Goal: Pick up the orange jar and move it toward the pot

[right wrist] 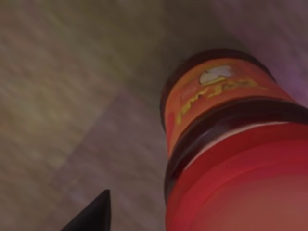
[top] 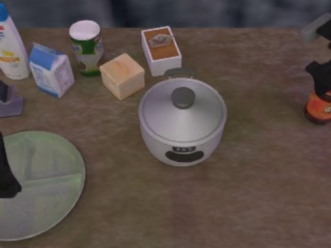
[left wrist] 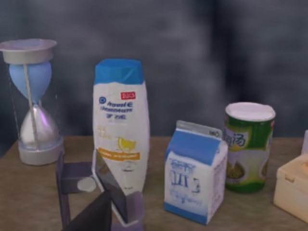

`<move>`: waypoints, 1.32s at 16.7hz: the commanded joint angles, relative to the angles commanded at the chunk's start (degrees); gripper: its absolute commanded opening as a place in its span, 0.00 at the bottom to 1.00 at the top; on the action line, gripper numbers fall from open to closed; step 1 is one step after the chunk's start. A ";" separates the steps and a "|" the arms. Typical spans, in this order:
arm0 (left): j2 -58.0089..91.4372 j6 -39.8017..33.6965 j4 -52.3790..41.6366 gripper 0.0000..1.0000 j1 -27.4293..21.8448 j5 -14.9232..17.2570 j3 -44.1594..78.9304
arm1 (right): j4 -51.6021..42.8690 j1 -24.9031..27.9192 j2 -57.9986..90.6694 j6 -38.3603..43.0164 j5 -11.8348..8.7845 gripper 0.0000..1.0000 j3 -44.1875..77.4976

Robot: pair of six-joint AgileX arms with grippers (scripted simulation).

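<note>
Mostly brown mottled table point(top: 269, 170), dark bkgd.

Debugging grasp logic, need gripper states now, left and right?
Left gripper: parked over the green plate, empty; fingers cannot be told.
Right gripper: at the orange jar, right table edge; grip cannot be told.

Pot point(top: 182, 124): stood mid-table, lid on, dark knob on top
Orange jar point(top: 317, 107): upright at the table's right edge, well apart from the pot
Right gripper point(top: 319, 77): directly over the jar, hiding its lid
Left arm: parked at the left edge, over the green plate point(top: 51, 181)
</note>
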 joint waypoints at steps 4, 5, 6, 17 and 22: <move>0.00 0.00 0.00 1.00 0.00 0.00 0.00 | 7.24 0.06 0.65 0.08 0.01 1.00 -6.27; 0.00 0.00 0.00 1.00 0.00 0.00 0.00 | 8.57 0.07 0.83 0.09 0.01 1.00 -7.56; 0.00 0.00 0.00 1.00 0.00 0.00 0.00 | 9.29 0.07 0.96 0.09 0.01 1.00 -8.25; 0.00 0.00 0.00 1.00 0.00 0.00 0.00 | 9.42 0.07 0.99 0.09 0.01 0.47 -8.39; 0.00 0.00 0.00 1.00 0.00 0.00 0.00 | 9.42 0.07 0.99 0.09 0.01 0.10 -8.39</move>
